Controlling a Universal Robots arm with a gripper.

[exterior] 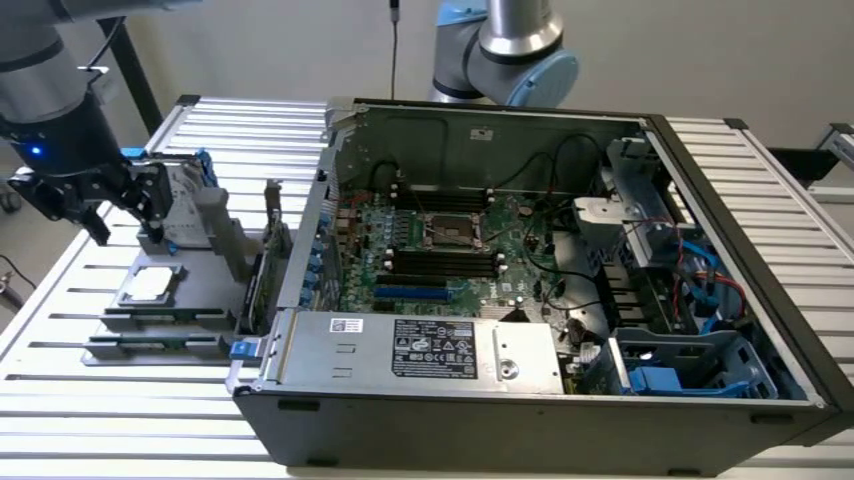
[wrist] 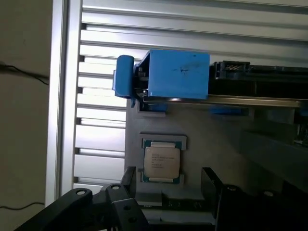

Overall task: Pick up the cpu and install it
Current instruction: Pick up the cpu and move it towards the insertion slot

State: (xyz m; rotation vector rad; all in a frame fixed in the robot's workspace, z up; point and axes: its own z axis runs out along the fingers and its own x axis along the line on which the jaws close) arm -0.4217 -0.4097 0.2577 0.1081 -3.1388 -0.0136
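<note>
Directly over the cpu [wrist: 162, 161], hand [wrist: 168, 172] released, fingers [wrist: 210, 182] spread clear of both edges.

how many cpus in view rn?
1. The cpu lies in its holder on the grey tray at the exterior view's left, outside the case, near the open gripper. Others may be hidden inside.

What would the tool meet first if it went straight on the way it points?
Most likely the cpu in its grey holder; it sits centred ahead of the open tool, though depth is unclear.
</note>
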